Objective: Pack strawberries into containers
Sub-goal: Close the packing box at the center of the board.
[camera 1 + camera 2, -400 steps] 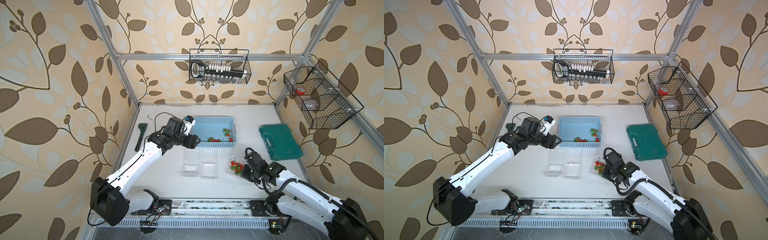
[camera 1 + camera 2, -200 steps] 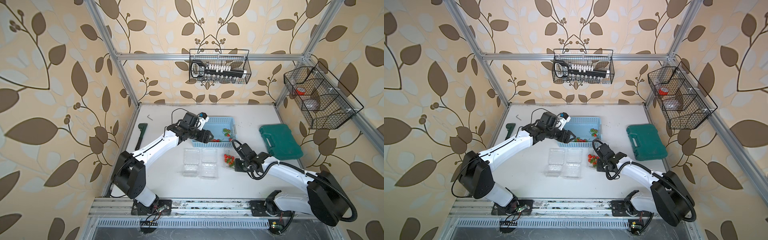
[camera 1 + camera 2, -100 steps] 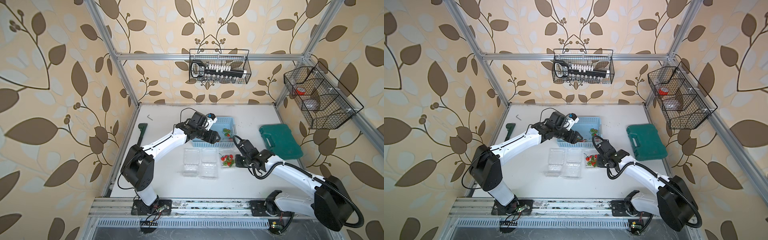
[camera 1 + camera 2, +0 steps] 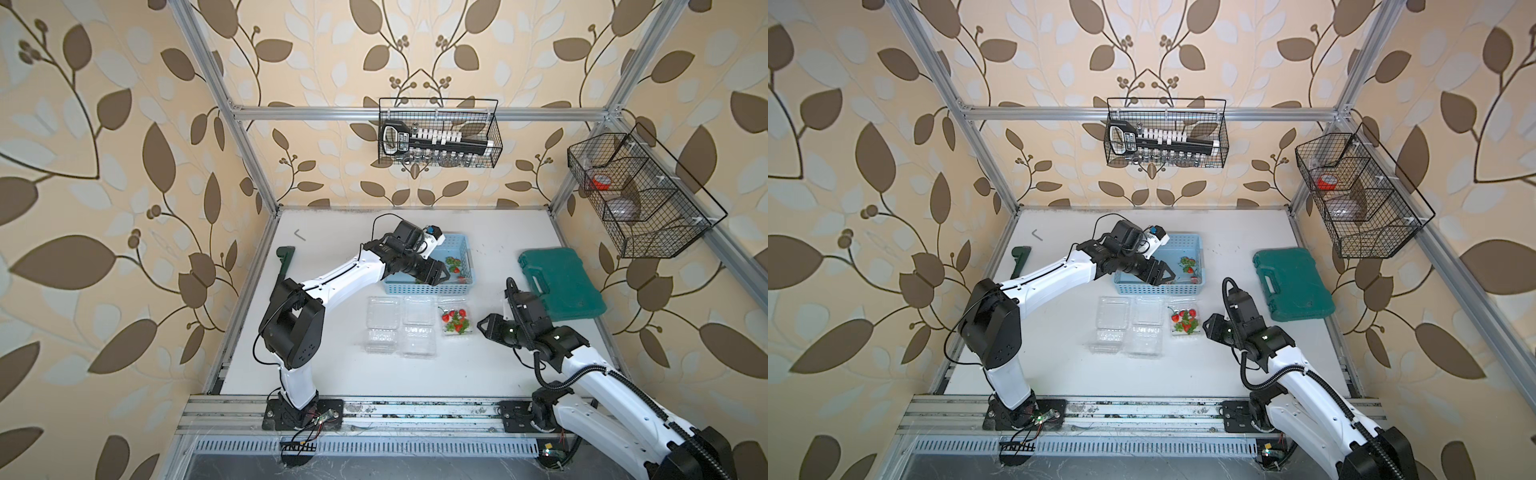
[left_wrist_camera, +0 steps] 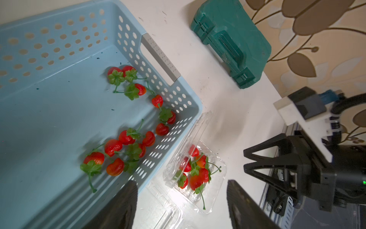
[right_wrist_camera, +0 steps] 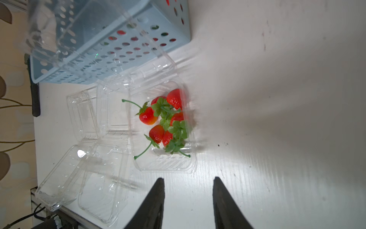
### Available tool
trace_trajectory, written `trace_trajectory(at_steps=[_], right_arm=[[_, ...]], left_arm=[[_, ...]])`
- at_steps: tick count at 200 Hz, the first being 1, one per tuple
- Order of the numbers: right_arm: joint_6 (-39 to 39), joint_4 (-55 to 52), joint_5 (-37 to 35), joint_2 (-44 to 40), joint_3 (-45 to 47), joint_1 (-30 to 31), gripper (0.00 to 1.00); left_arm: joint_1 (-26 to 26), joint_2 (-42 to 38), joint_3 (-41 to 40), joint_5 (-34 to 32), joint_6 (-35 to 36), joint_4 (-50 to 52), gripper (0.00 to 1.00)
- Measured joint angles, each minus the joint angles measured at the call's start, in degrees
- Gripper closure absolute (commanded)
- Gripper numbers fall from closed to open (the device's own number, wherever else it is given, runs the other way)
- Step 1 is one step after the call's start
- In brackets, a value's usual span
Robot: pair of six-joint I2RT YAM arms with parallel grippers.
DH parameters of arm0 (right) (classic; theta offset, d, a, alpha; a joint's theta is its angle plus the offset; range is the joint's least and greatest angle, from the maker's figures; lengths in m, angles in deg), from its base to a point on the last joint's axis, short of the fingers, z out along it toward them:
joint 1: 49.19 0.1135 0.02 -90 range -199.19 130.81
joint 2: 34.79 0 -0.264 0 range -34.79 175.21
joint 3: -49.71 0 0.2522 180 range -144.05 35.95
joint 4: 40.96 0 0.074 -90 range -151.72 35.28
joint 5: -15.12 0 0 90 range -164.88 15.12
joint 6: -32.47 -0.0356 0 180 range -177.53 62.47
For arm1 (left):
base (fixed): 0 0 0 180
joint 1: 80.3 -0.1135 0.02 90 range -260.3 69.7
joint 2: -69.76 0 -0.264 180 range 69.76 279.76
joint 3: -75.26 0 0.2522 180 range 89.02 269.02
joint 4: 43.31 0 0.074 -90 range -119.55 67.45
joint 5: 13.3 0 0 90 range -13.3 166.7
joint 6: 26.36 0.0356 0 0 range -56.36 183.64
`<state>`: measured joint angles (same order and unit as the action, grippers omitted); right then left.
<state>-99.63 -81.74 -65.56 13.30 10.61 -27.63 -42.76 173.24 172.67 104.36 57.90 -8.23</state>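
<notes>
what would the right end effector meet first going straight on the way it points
The right end effector would likely meet the strawberry-filled clamshell punnet first, if low enough.

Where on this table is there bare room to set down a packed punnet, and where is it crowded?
Free: the wide strip between the punnets and the front rail; the gap between basket and green case; the strip behind the basket along the back wall. Crowded: the middle, where basket, punnets, left gripper and right gripper sit close.
</notes>
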Motion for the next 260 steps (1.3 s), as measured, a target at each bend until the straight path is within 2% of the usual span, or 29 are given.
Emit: trace_trajectory(at_steps=[38,97,214,260], right_arm=[[-2.03,1.88,4.26,-0.59,2.84,-0.11,0.60],[-3.23,2.97,6.84,-0.55,3.41,-0.11,0.59],[-4.87,5.90,7.28,0.24,7.45,-0.42,0.60],[-5.49,1.51,5.42,-5.84,6.12,-2.71,0.60]], left_arm=[[1.16,2.56,0.59,1.68,0.98,-0.11,0.28],[1.97,4.74,1.11,3.45,1.14,-0.17,0.28],[8.22,3.91,-0.90,3.30,1.14,-0.48,0.29],[11.74,1.62,-5.55,1.66,1.01,-1.55,0.30]])
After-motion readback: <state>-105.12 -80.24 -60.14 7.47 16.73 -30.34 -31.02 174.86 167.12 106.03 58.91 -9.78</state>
